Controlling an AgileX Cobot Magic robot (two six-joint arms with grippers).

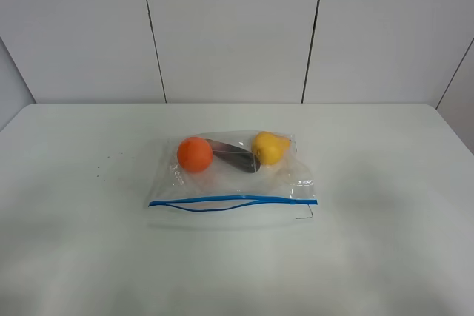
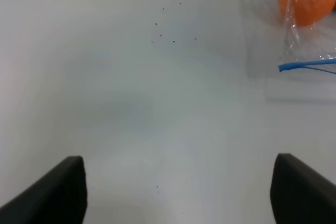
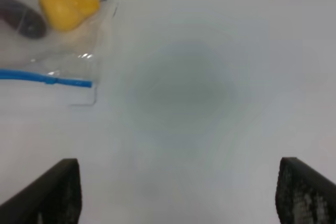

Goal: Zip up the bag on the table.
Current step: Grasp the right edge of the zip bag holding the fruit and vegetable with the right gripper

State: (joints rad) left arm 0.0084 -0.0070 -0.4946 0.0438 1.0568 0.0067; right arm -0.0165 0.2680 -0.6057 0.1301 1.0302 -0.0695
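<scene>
The clear plastic bag (image 1: 233, 175) lies flat in the middle of the white table (image 1: 385, 183). An orange ball (image 1: 195, 154), a dark purple item (image 1: 235, 158) and a yellow pear shape (image 1: 269, 147) show through it. Its blue zip strip (image 1: 233, 201) runs along the near edge, with its left part gaping. No gripper shows in the exterior high view. In the left wrist view the left gripper (image 2: 178, 192) is open over bare table, with the bag's corner (image 2: 299, 30) away from it. In the right wrist view the right gripper (image 3: 178, 192) is open, with the bag's other corner (image 3: 58, 51) off to one side.
A white panelled wall (image 1: 237, 27) stands behind the table's far edge. A few small dark specks (image 2: 168, 30) mark the tabletop left of the bag.
</scene>
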